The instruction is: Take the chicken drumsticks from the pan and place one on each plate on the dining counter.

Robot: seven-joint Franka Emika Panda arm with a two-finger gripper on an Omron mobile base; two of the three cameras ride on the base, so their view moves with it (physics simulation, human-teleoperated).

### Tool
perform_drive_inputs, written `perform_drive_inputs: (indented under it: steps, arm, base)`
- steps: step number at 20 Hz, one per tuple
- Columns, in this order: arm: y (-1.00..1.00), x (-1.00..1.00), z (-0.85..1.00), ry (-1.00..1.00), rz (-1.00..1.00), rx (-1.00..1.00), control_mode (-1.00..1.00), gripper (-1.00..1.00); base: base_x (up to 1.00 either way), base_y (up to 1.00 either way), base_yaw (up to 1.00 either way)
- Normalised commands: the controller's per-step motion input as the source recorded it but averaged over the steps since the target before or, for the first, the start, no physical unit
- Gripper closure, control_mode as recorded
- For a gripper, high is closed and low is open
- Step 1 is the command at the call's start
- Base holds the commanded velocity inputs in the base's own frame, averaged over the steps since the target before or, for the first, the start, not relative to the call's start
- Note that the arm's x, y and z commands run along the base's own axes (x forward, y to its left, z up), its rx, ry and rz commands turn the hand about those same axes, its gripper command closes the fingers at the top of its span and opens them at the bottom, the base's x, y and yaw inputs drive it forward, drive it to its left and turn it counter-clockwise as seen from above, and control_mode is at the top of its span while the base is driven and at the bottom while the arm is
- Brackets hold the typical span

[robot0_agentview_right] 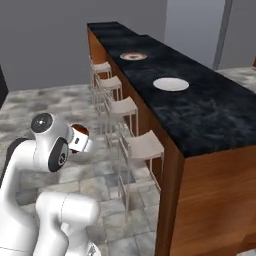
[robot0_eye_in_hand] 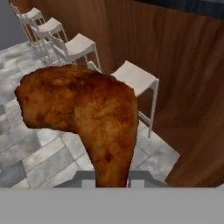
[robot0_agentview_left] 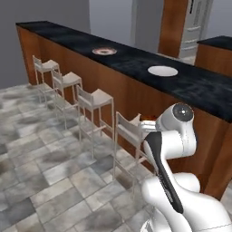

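Gripping a drumstick (robot0_eye_in_hand: 83, 113) by its narrow bone end, gripper (robot0_eye_in_hand: 112, 181) pressed tight on it, fingertips mostly hidden behind the meat in the hand view. Hanging well below the dining counter (robot0_agentview_left: 136, 59) top, out in front of its wood face, near the closest stool (robot0_eye_in_hand: 133, 78). Showing as a small reddish-brown blob beside the wrist in the right base view (robot0_agentview_right: 80, 136), just a sliver of it past the stool back in the left one. Judging it light, fairly stiff, greasy-looking skin, so probably slippery; thick end sitting far from the pinch, so likely wanting to swing or twist if moved fast. Bumpy, tapering surface giving the pads little flat contact; a hold nearer the middle of the shank would probably be steadier, but the thin end fits the jaws better. Not fragile, tolerating a firm squeeze. Resting on the dining counter top: one bare plate (robot0_agentview_left: 162, 70) nearer the robot end, another plate (robot0_agentview_left: 104, 51) further along with a reddish pattern on it, empty too. Needing a lift up over the dining counter edge toward the bare plate, keeping the meat clear of the stool backs and the counter lip. Pan not spotted here.
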Motion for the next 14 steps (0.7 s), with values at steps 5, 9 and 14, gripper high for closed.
perform_drive_inputs:
  steps: [5,9,14]
  arm:
    - [0.0,0.0,0.0,0.0,0.0,0.0,1.0,1.0]
    - [0.0,0.0,0.0,0.0,0.0,0.0,1.0,1.0]
    - [0.0,0.0,0.0,0.0,0.0,0.0,1.0,1.0]
  base:
    - [0.55,0.79,-0.44]
    - [0.52,0.72,-0.51]
    - [0.48,0.64,-0.57]
